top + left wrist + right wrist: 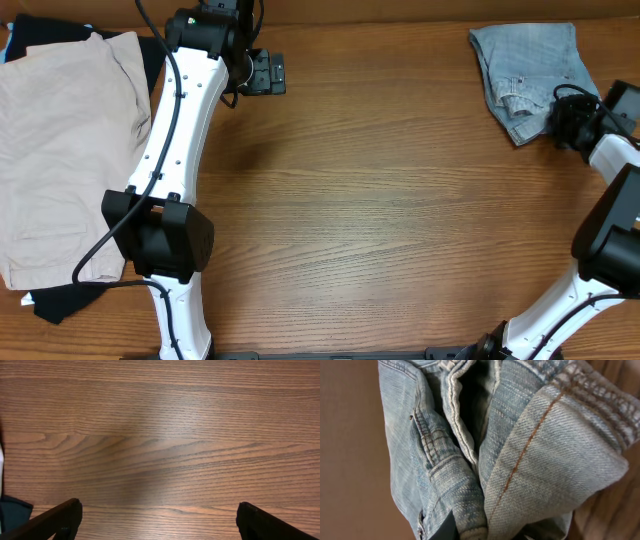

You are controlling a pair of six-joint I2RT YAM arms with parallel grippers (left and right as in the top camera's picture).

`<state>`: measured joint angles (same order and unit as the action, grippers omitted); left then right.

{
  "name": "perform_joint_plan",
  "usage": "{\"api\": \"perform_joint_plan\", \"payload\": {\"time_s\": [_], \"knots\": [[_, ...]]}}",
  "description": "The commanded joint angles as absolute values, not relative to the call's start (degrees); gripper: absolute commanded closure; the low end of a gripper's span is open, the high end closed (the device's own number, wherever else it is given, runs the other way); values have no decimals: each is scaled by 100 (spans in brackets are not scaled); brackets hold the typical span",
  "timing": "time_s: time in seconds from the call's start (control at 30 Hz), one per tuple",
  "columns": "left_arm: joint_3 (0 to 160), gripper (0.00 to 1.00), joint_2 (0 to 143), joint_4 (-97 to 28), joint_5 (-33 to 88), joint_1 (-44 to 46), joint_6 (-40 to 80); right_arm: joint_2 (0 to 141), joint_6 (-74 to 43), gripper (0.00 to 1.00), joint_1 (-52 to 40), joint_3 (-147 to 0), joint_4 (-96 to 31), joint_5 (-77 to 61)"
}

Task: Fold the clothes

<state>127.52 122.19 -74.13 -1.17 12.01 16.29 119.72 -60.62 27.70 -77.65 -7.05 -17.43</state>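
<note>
The light blue denim shorts (525, 65) lie bunched at the table's far right corner. My right gripper (560, 118) is at their near right edge. In the right wrist view the denim (545, 450) fills the frame, with a folded hem and orange stitching. The right gripper (490, 532) is shut on a bunch of it, and only slivers of the dark fingers show under the cloth. My left gripper (268, 73) is open and empty over bare wood at the far middle-left, and its fingertips (157, 510) are spread wide.
Beige khaki shorts (60, 150) lie spread over a black garment (55, 300) at the left edge of the table. A dark cloth corner (10, 510) shows at the left of the left wrist view. The wooden table (380, 200) stretches between the arms.
</note>
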Motion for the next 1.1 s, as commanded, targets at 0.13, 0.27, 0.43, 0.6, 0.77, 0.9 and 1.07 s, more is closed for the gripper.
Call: {"api": "perform_joint_plan", "payload": {"time_s": [0.13,0.27,0.43,0.6,0.77,0.9,1.07], "knots": [[12722,0,12162,-7363,-191,1219,1549,11963,-5612,96,2471,-7795,-421,-1347],[12722,0,12162,-7328,-189,1219,1695,11968,-5293,91,2471,-7795,-193,-1269],[12722,0,12162,-7269,-189,1243,1693,11966,-5041,55,2477,-7797,-40,-1236],[12722,0,12162,-7277,-189,1245,1693,11828,-4456,0,2648,-7813,-246,-2383],[12722,0,12162,-7321,-187,1245,1693,11037,-4154,0,2895,-7813,-1299,-2451],[12722,0,12162,-7325,-191,1245,1691,10053,-3404,0,3098,-7813,-2150,-2464],[12722,0,12162,-7323,-191,1245,1691,8694,-1905,0,3162,-7920,-3271,-2742]]}}
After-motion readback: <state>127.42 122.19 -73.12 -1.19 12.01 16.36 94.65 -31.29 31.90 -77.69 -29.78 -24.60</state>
